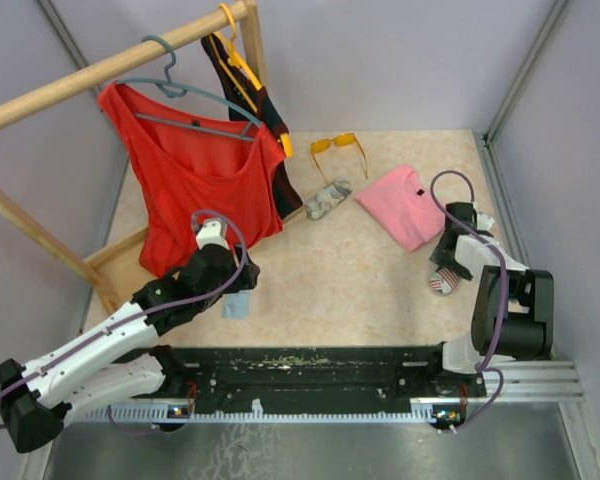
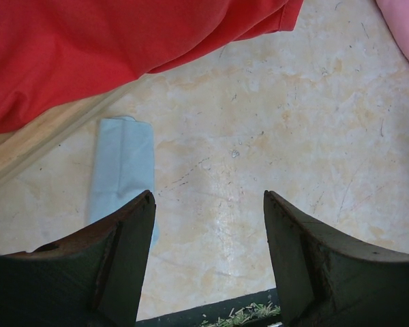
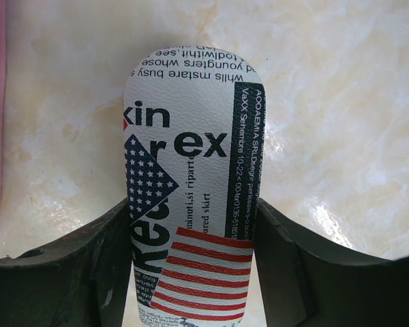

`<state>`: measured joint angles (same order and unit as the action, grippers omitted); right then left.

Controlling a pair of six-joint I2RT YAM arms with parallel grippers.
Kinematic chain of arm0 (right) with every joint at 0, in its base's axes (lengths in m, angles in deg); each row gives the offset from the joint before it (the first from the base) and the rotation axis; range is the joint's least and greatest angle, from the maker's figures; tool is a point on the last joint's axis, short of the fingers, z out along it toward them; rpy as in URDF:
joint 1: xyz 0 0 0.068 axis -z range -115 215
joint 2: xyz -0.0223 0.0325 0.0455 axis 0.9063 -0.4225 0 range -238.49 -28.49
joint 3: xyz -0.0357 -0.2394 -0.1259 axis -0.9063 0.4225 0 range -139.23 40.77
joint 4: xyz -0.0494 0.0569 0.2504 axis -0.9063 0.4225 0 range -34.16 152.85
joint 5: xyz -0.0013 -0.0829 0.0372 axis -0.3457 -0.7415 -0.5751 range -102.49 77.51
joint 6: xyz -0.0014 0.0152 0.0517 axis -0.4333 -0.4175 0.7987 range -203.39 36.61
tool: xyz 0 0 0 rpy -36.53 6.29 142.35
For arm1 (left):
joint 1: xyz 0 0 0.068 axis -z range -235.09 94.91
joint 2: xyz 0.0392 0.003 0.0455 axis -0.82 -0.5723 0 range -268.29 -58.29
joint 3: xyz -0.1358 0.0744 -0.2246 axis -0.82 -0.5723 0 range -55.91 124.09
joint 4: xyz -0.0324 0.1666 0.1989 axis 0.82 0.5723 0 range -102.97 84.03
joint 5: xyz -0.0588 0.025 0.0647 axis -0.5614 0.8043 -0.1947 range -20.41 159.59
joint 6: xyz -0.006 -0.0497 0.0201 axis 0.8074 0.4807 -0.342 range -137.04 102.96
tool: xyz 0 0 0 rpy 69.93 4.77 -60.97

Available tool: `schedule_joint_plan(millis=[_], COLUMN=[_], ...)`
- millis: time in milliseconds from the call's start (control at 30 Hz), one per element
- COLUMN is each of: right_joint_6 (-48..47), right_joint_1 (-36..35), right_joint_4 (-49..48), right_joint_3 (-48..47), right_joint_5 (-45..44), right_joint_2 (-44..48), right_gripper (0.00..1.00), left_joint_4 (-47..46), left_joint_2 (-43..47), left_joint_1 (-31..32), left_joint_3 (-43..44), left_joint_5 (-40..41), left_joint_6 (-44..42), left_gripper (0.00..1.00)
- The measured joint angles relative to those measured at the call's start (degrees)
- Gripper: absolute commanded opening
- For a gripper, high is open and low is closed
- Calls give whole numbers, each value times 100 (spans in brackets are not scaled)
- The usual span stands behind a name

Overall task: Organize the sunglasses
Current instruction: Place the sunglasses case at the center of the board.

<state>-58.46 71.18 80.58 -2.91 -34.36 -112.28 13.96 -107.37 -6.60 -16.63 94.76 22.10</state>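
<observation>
- Orange-yellow sunglasses [image 1: 338, 146], with see-through lenses and thin orange arms spread open, lie on the beige marbled worktop [image 1: 360, 290], just beyond the far left corner of a folded pink garment [image 1: 402, 205].
- The right arm's fingers [image 3: 88, 272] clamp an oblong, round-ended glasses case [image 3: 191, 204] by its long sides, near the pink garment's near right edge. Whether the case rests on the worktop cannot be told.
- The case has a grained, leather-like white skin printed like a newspaper. Large letters read "xin", "rex" and "Re", and smaller lines read "whils mstare busy", "youngers whose" and "ared skirt". A stars-and-stripes flag motif runs across its lower half, and a black side band carries small white lettering.
- A second oblong case [image 1: 327, 199], mottled grey and white, lies just left of the pink garment, on the near side of the sunglasses.
- The left arm's dark, wedge-shaped fingers [image 2: 109, 266] stand apart and empty over bare worktop, well to the left of the pink garment.
- A flat, folded light-blue cloth [image 2: 123, 170] lies beside one of those fingers.
- A soft red tank top [image 1: 195, 175] hangs from a wooden rail [image 1: 100, 70], far left of the pink garment.
</observation>
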Motion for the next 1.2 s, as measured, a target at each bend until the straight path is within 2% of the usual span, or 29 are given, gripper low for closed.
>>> schedule_joint_plan(millis=[233,667,800,900,1033,1200], right_joint_6=[-57,-380,-570,-540,-114,476], right_joint_1=[114,223,164,-205,-1191,-2074], right_joint_4=[-13,404,525,470,0,-332], right_joint_3=[-44,-660,-1021,-1502,-1862,-2463], right_joint_5=[190,116,640,1005,1561,1779], right_joint_2=[-17,710,1263,1325,997,-328], right_gripper=[69,75,75,72,73,75], left_joint_4=[-13,-44,-39,-37,-39,44], left_joint_2=[-116,-295,-304,-337,-378,-363], left_joint_1=[0,-2,-20,-39,-55,-66], left_joint_3=[0,2,22,59,114,168], left_joint_5=[-33,-81,-74,-72,-72,11], left_joint_6=[-44,-162,-214,-240,-271,-278], left_gripper=[71,72,72,72,72,72])
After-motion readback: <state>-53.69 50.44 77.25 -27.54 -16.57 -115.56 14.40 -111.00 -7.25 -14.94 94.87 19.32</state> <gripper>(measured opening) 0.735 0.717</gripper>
